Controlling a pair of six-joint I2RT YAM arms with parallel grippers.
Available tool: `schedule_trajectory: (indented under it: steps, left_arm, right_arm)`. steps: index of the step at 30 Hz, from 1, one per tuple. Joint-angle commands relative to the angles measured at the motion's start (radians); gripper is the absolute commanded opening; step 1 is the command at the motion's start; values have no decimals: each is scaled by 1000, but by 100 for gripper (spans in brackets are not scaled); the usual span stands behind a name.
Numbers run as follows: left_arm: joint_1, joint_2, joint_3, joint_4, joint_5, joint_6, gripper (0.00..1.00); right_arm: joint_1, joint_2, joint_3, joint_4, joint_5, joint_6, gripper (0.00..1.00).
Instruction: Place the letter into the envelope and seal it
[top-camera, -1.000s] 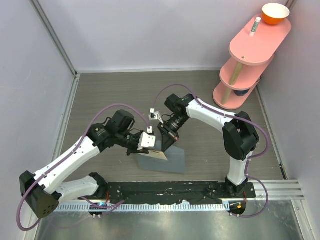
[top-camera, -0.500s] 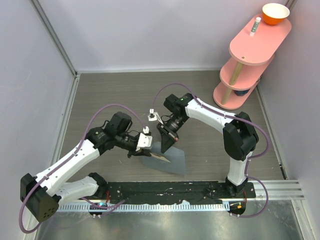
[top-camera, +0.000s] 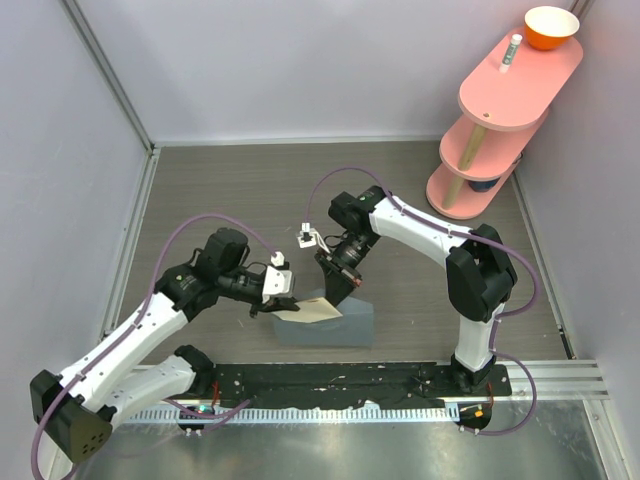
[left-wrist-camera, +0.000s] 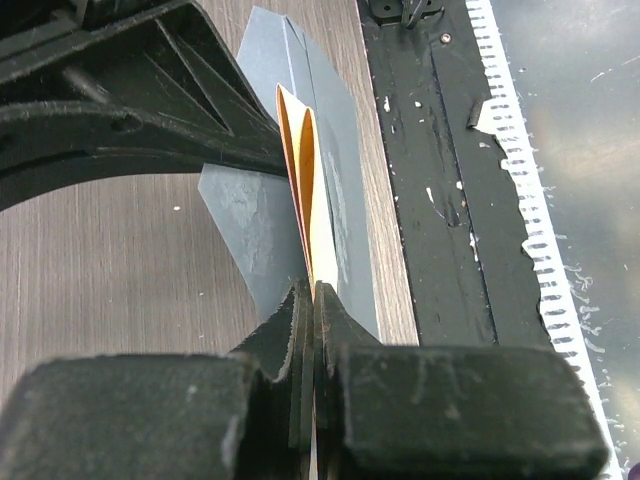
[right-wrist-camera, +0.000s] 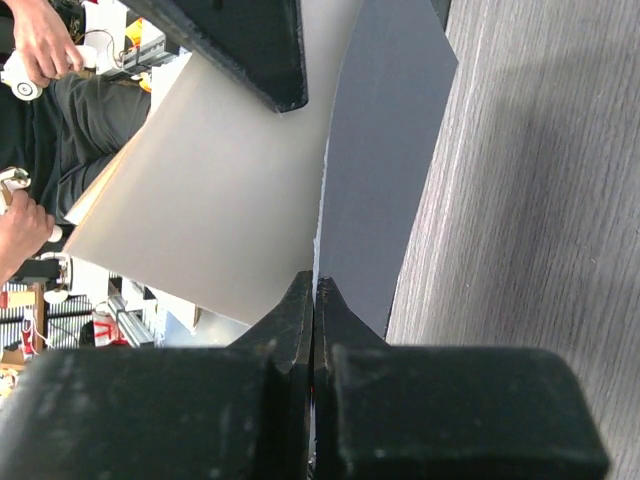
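Left tool (top-camera: 288, 303) shifted left, toward near edge; more of letter (top-camera: 316, 307) showing above envelope (top-camera: 348, 326)

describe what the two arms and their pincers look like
Both arms are alike: the left arm and right arm have white rounded links, black joint housings and a purple cable looping alongside. The left pincer and right pincer are black, scuffed, tapering to thin tips.

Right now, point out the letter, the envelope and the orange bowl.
letter (left-wrist-camera: 318, 215), left wrist view, cream folded face.
envelope (top-camera: 350, 325), top view, flat body.
bowl (top-camera: 551, 22), top view, white inside.
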Motion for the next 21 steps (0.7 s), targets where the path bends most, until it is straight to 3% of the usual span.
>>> schedule_trajectory:
  steps: [1,7,15,18,21]
  left_arm:
    - [11,-24,-22,31,33,-6,0]
    - [13,-12,-42,111,56,-73,0]
    - [11,5,-45,140,24,-108,0]
    - [5,8,-37,128,-19,-116,0]
    - [-28,33,2,65,-68,-112,0]
  right_arm:
    - [5,-22,57,-61,-71,-89,1]
    - [11,-2,103,-166,-114,-184,1]
    - [14,25,129,-190,-148,-188,1]
    - [14,36,137,-168,-142,-143,1]
    - [19,32,125,-60,-99,21,1]
